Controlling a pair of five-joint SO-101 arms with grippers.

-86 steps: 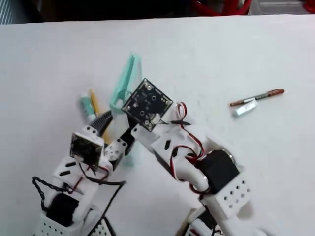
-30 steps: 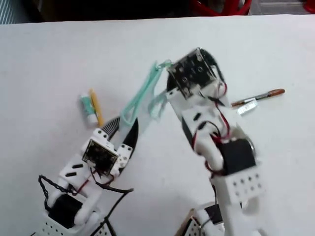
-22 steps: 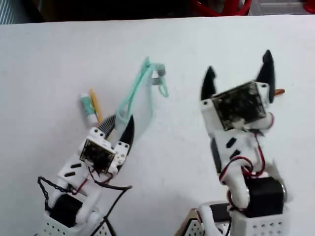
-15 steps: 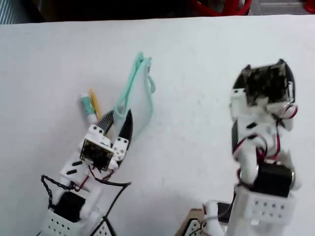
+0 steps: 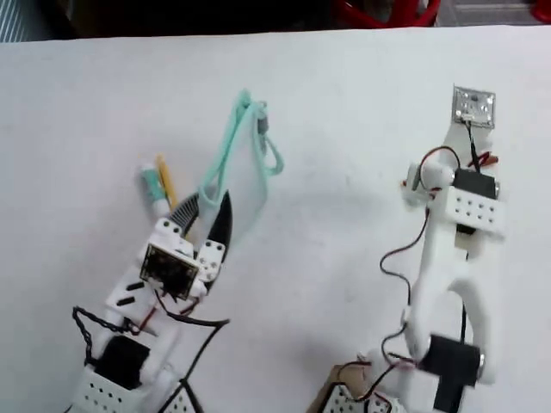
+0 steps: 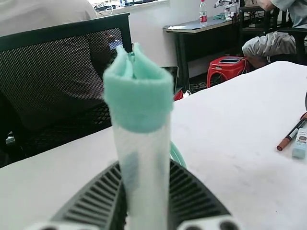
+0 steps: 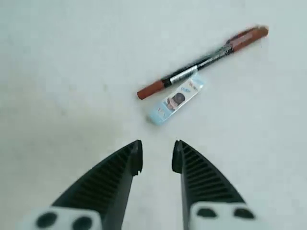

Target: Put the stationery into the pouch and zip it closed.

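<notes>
**Step in hand: picking up the first item.** The left gripper (image 5: 209, 205) is clamped on the lower end of the pouch (image 5: 239, 159) and holds it on edge on the worktop (image 5: 344, 77), teal trim uppermost. We cannot tell whether the zip is open.

The right gripper (image 7: 157, 152) hangs over the worktop, well apart from the pouch. Its jaws are slightly parted, with nothing between them. Just ahead of it lie the brown pen (image 7: 201, 62) and a small pale-blue block, probably an eraser (image 7: 176, 99). The two are so close together that they touch.

A yellow pencil (image 5: 165, 182) and a green-and-white tube (image 5: 151, 189) lie side by side, just beside the left gripper. With four items on the worktop, we judge that loading has not started.

**Next move.**
1. We would widen the jaws of the right gripper.
2. We would bring the gripper forward over the pen and set the jaws across its barrel.
3. We would then lower the gripper and close it.

The eraser is near enough to be caught or pushed aside. We therefore advise gripping toward the pen's free end.
</notes>
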